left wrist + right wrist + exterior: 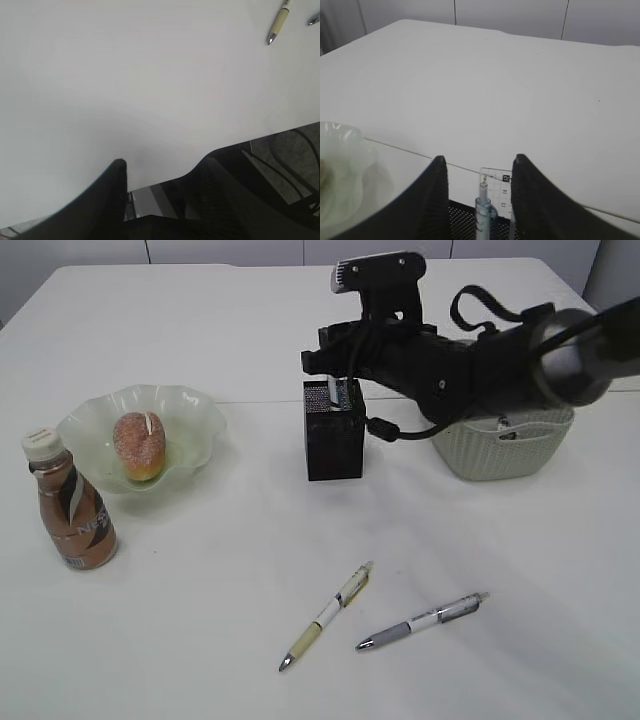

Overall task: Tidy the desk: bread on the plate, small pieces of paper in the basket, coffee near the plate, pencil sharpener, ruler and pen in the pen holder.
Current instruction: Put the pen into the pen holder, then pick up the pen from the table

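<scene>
You have a matt white table (200, 640), a glossy translucent plate (190, 405), a black mesh pen holder (335, 445) (metal, apparently), a woven-look plastic basket (500, 455) and shiny-tipped plastic pens (420, 620).

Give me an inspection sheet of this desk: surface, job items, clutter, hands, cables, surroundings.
Surface: white table, with a seam line running across it.
Job's things: bread on the green plate; coffee bottle upright beside the plate; black mesh pen holder with a clear ruler and a blue pen standing in it; two pens, a cream one and a grey one, lying loose on the table; basket partly behind the right arm.
Clutter: nothing seen.
Hands: right hand open above the pen holder; left hand open over bare table.
Cables: black cable looping off the right arm.
Surroundings: pale wall panels.
</scene>
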Robot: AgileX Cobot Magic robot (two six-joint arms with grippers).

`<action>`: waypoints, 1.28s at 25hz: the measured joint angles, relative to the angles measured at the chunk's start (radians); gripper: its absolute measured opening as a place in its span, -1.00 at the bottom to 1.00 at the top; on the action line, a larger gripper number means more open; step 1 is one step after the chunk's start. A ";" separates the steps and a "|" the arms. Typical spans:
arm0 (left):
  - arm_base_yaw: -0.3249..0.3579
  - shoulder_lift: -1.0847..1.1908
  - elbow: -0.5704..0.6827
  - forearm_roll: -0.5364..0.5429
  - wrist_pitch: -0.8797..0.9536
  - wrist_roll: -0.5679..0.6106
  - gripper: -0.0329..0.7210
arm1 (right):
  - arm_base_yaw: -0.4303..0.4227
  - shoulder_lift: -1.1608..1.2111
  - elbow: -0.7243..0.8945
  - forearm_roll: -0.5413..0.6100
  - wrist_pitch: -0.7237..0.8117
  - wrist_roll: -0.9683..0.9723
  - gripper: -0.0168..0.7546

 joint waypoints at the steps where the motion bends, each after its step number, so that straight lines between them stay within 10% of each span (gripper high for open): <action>1: 0.000 0.000 0.000 0.000 0.000 0.000 0.03 | 0.000 -0.014 0.000 0.000 0.026 0.002 -0.07; 25: 0.000 0.000 -0.012 0.000 0.000 0.116 0.03 | 0.000 -0.492 0.000 0.110 1.060 0.052 -0.06; 32: 0.000 0.028 -0.107 0.000 0.002 0.148 0.03 | 0.000 -0.582 0.000 -0.037 1.394 0.302 0.03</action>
